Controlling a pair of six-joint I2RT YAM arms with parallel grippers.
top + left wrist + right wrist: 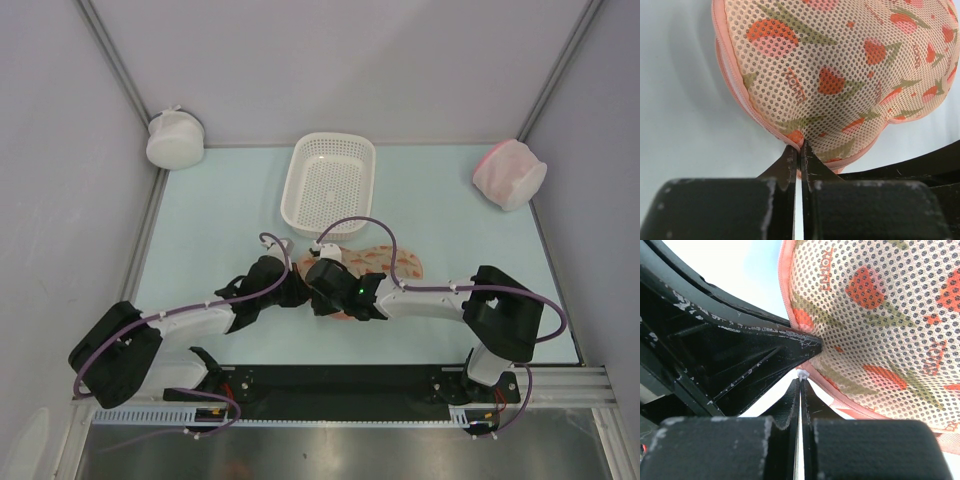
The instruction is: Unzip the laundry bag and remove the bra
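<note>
Jaws of two grippers clenching: left gripper pinching pink edging, right gripper pinching small white zip pull of one laundry bag. One basket sitting just beyond bag. Two pouches lying far beyond bag: white pouch, pink pouch.

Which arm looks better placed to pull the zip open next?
Probably the right. The right fingers pinch a small white tab at the pink edging of the laundry bag, likely the zip pull, while the left fingers clamp its edge, steadying it.

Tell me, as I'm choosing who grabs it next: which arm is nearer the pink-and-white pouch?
Right. The right arm is on the same side as the pink-and-white pouch; the left arm is on the far side, beyond the laundry bag.
</note>
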